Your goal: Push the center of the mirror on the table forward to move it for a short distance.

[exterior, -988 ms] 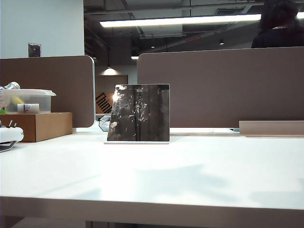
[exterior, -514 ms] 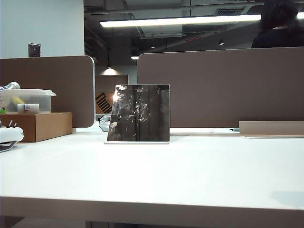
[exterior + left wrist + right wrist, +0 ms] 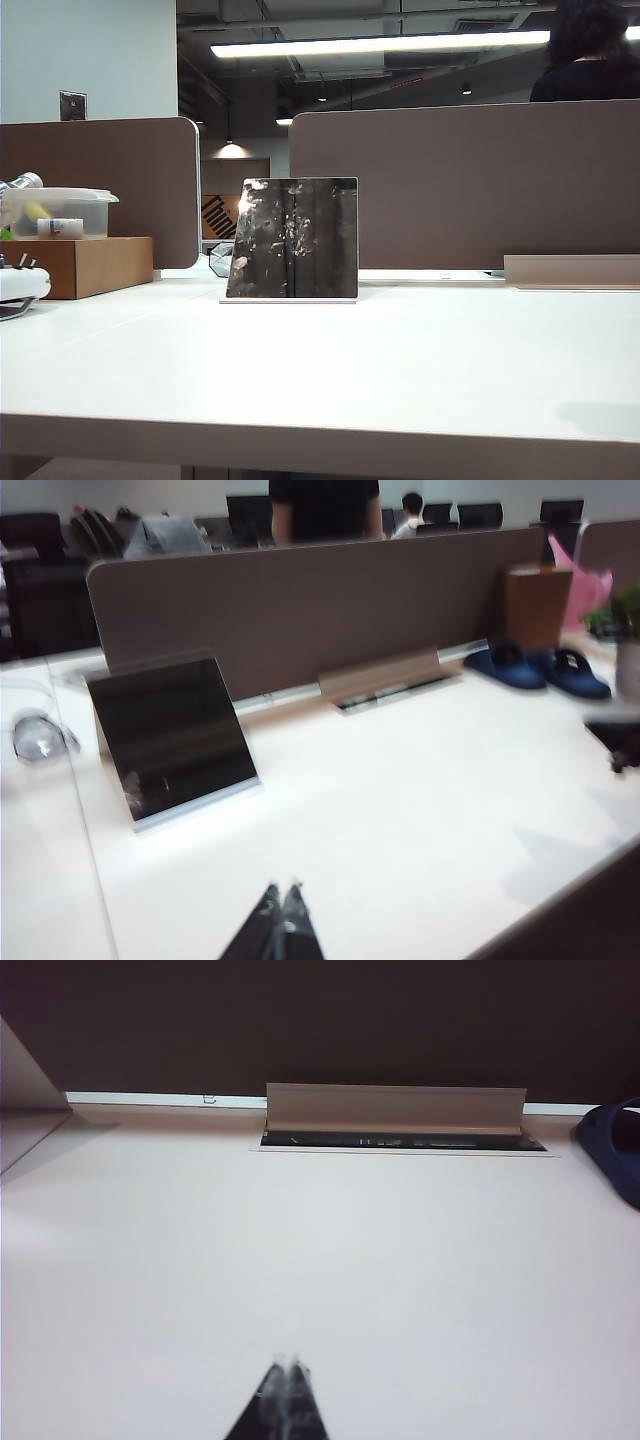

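Both end effectors hover above the desk [image 3: 400, 370], fingertips pressed together: left end effector [image 3: 281, 892] short of the mirror [image 3: 172, 735]; right end effector [image 3: 287, 1364] away from it.

Changes on the table [image 3: 330, 370] surface only:

- Broad soft shadow across the mid and near tabletop, present a second ago, is gone; that area now reads evenly lit.
- Half a second ago only a small grey shadow patch showed at the near right corner, close to the front edge. That patch sits now at roughly the same spot [image 3: 600, 418], slightly fainter and shifted a touch toward the left.
- Reflections in the mirror [image 3: 292, 238] differ slightly: bright specks near its centre are arranged a little differently than a second ago. The panel itself shows no shift.

Neither gripper appears in the exterior view at any of the three moments.
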Robot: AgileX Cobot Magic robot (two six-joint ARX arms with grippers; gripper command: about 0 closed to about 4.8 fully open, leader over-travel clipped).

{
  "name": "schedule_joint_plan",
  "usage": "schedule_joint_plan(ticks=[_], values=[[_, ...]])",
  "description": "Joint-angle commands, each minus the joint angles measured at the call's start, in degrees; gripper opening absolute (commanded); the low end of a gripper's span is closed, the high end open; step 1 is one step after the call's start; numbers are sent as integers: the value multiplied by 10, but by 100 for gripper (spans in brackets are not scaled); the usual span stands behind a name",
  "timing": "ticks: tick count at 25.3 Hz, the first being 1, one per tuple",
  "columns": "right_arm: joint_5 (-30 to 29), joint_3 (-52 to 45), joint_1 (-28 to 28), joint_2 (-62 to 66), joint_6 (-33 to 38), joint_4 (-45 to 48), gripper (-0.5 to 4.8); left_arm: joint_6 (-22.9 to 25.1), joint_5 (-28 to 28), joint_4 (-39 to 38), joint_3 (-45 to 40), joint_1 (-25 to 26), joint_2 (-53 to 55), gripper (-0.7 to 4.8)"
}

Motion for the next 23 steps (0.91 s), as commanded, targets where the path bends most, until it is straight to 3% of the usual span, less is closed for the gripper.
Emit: schedule_joint_plan(ticks=[1, 15, 17, 20, 23], values=[[-2, -3, 0, 0, 0, 10, -5, -12, 5, -17, 0, 2, 4, 21], [-1, -3, -1, 0, 0, 9, -5, -12, 2, -29, -2, 2, 4, 21], [-1, -3, -1, 0, 0, 9, -5, 34, -9, -21, -2, 2, 3, 21], [-1, -3, -1, 0, 0, 8, -5, 48, -4, 71, -29, 21, 3, 21], [-1, -3, -1, 0, 0, 9, -5, 48, 17, 170, -80, 77, 2, 21]])
